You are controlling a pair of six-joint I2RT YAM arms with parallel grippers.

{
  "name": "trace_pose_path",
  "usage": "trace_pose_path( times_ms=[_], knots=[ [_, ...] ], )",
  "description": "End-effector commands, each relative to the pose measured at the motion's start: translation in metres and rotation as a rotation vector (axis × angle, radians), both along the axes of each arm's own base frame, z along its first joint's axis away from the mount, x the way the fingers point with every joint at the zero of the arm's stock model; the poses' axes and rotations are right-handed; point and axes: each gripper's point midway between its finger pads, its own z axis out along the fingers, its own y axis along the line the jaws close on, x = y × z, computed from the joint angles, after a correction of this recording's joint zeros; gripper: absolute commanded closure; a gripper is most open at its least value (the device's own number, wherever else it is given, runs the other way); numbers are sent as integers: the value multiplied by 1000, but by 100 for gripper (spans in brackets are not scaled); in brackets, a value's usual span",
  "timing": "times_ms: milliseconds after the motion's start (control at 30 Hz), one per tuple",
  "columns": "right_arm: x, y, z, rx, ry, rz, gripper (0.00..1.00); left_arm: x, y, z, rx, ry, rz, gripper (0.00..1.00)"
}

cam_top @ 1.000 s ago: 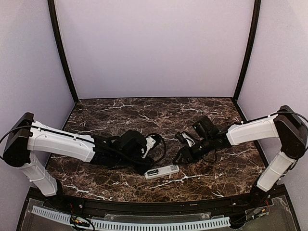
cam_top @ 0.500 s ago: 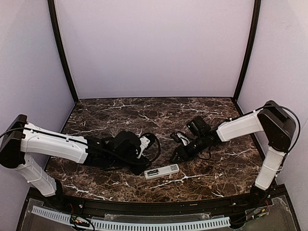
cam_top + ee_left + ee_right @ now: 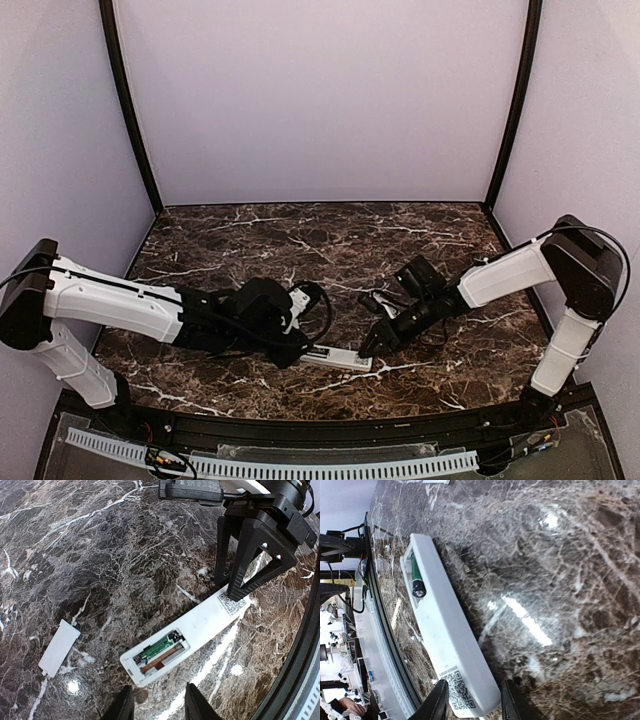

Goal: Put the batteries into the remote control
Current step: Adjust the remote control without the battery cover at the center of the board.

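My right tool (image 3: 472, 700) has come down astride the QR-code end (image 3: 460, 692) of the remote control (image 3: 200, 625), flat on the surface (image 3: 75, 555), jaws narrowing; whether they pinch it I cannot tell. My left tool (image 3: 157, 707) hangs part-open, empty, just off its uncovered battery bay (image 3: 160, 652). It looks nearly braced for loading.

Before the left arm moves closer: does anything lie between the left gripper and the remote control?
Nothing visible. Only bare table separates the left gripper from the remote control's open end. The loose cover lies off to one side.
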Motion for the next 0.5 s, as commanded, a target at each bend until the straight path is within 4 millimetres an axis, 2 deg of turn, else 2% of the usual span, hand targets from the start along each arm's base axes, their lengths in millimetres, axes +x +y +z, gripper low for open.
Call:
trace_pose_path(
  times_ms=[0, 200, 467],
  knots=[
    [-17, 9, 11, 45, -7, 40, 65, -6, 0, 4, -16, 1, -6, 64],
    [-30, 20, 13, 53, -5, 62, 65, -11, -9, 0, 4, -15, -51, 67],
    [-32, 21, -1, 23, 2, 38, 66, -11, -26, -4, 23, -29, -107, 71]
  ],
)
